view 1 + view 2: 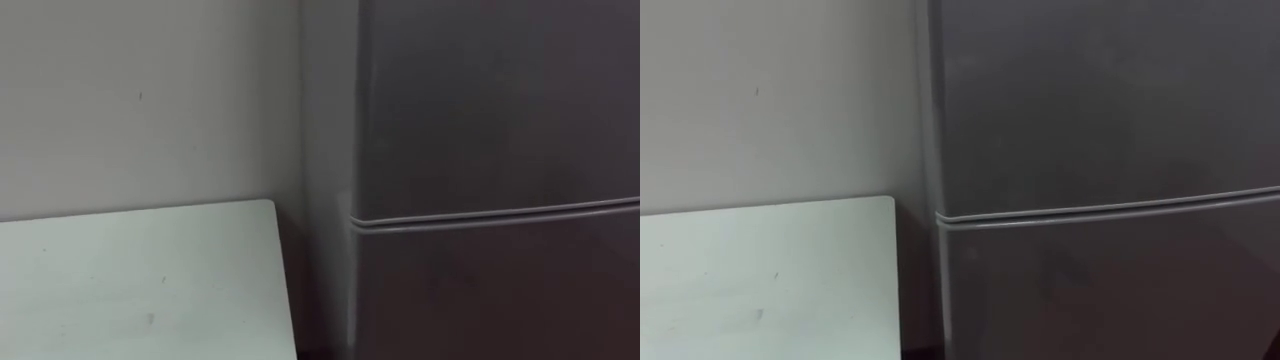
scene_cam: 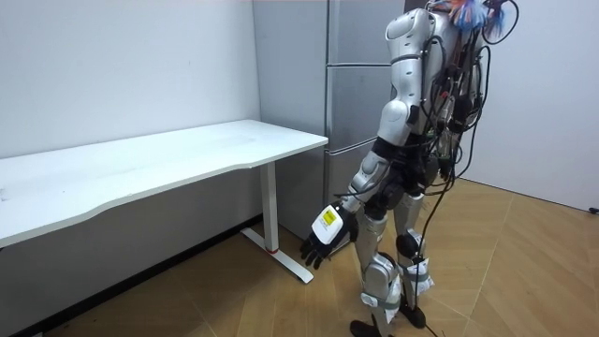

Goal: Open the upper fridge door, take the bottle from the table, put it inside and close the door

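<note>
A tall grey fridge [image 1: 500, 100] stands right in front of me, with its doors shut. A horizontal seam [image 1: 500, 215] separates the upper door from the door below [image 1: 500, 300]. In the room view I stand upright, close to the fridge [image 2: 356, 103] and facing it. My left hand [image 2: 323, 239] hangs low beside my leg with relaxed fingers, holding nothing.
A white table [image 1: 140, 280] stands against the wall to the left of the fridge, its corner close to the fridge's side. In the room view the long table [image 2: 168, 159] has white legs on a wooden floor [image 2: 524, 271].
</note>
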`<state>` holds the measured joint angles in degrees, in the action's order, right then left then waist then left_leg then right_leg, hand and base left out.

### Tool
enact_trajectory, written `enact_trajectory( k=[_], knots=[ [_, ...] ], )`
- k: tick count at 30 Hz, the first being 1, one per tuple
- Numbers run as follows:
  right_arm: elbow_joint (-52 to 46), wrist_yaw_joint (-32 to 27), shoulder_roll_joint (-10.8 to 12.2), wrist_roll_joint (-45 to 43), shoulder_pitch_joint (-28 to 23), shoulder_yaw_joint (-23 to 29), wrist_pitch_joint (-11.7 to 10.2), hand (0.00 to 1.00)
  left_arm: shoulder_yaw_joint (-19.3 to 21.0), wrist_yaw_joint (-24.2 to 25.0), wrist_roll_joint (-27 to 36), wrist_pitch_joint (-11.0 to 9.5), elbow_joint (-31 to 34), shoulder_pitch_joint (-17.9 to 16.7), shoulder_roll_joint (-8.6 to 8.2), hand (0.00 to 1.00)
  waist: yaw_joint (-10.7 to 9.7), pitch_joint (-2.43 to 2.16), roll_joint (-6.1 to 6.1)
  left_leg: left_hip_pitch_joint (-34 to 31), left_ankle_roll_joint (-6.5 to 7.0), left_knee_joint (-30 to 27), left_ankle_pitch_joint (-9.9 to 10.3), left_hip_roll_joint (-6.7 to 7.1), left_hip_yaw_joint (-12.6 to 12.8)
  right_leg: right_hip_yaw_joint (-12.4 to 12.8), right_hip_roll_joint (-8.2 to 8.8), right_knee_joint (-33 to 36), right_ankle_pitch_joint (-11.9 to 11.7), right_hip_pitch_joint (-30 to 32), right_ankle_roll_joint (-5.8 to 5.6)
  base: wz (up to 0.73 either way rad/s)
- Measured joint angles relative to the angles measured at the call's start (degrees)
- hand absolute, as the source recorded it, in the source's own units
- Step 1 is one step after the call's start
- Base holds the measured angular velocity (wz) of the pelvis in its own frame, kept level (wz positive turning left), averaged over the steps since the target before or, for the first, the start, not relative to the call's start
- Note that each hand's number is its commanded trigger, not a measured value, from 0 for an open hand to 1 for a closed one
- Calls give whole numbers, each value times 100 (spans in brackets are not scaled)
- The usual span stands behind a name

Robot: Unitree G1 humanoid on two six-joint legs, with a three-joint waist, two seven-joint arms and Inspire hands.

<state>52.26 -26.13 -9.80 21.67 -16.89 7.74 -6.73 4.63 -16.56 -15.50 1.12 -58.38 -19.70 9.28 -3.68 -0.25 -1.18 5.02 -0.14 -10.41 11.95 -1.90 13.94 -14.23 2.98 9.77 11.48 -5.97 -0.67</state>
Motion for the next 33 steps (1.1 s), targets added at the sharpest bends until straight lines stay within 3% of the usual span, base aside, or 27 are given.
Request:
enact_trajectory(
  k=[8,15,25,33],
  knots=[
    [806,1084,21,-636,253,-622,224,0,3,109,-24,16,-12,31,-37,0,121,4,-3,-45,4,-38,2,3,-60,-18,3,-4,1,-10,0,3],
    [834,1722,89,-961,318,-1096,387,0,-36,128,-77,79,-18,142,-148,0,277,8,4,-61,3,-34,5,6,-69,-18,2,-11,2,6,-1,1],
    [917,2234,98,-1128,555,-1156,436,0,-37,141,-666,147,-18,404,-163,0,296,8,0,-131,2,-44,4,13,-127,-79,2,-19,0,54,0,3],
    [916,2399,96,-1118,565,-1152,429,0,-38,127,-672,136,-17,468,-163,0,279,12,-3,-130,3,-41,4,23,-155,-89,10,-23,1,39,-3,1]
  ],
)
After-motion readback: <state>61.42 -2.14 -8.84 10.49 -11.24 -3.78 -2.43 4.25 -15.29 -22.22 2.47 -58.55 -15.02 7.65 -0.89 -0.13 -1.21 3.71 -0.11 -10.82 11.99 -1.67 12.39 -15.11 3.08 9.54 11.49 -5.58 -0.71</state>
